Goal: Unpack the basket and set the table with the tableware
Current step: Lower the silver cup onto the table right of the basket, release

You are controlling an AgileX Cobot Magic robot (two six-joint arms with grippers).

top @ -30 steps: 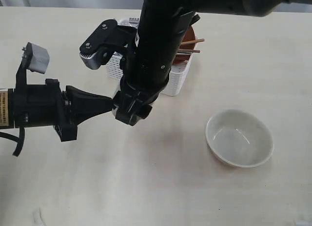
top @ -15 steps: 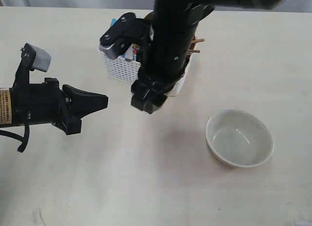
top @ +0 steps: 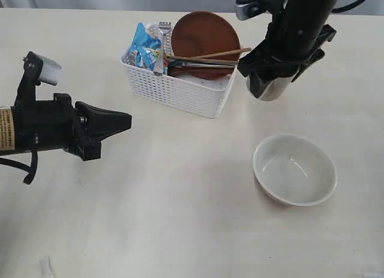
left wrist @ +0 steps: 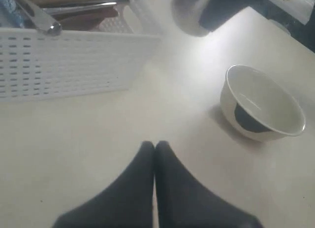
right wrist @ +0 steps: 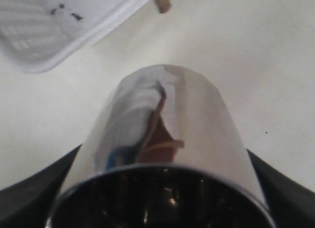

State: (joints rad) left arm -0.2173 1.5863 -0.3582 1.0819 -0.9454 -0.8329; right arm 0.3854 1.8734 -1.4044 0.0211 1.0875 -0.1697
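Swung right of the basket [top: 180,93], right claw [top: 269,86] clasps steel cup [top: 274,96].

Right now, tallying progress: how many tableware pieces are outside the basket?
2: the bowl on the table, and the steel cup in the right gripper beside the basket. Others may be hidden.

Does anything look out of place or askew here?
Nothing spilled or damaged. A blue snack bag, not tableware, sits in the basket, and the chopsticks jut past its rim toward the held steel cup.
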